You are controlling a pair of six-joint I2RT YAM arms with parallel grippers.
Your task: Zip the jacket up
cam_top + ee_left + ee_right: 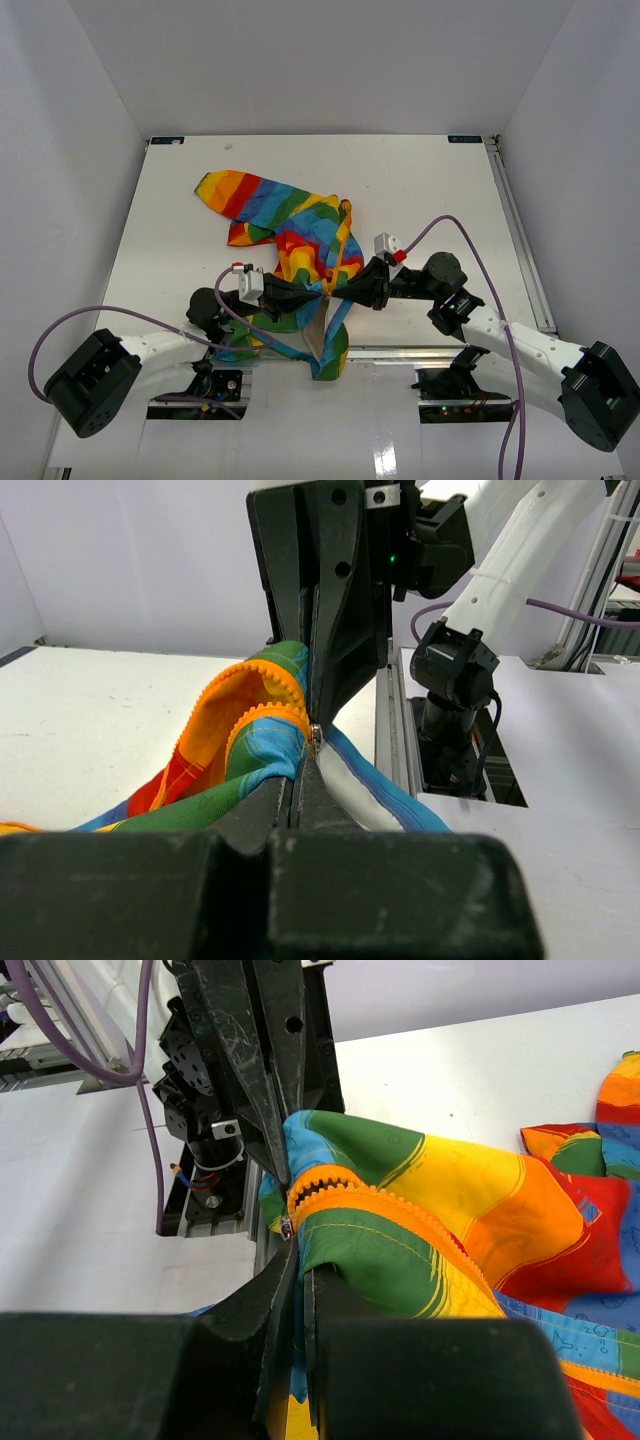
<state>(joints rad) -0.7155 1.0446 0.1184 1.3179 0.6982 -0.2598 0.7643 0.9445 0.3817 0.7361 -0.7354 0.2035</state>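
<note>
Both sets of jaws are closed and meet tip to tip over the near part of the bench [420, 180], each pinching the jacket [300, 225].

Left jaws: clamped on the fabric edge, with the light-blue trim [385, 785] running out to one side of the tips and white lining showing beside it.

Right jaws: come in from the opposite side, with their tips right against the left tips.

A small metal zipper part [316, 738] sits exactly where the two sets of tips meet. I cannot tell which set actually holds it.

The orange zipper teeth [330, 1182] curve away from the tips in two separate rows, unjoined.

The bulk of the jacket lies crumpled on the bench on the far side of the jaws, with one sleeve [235, 195] stretched out away from them. One fold hangs below the jaws toward the bench's near edge.
</note>
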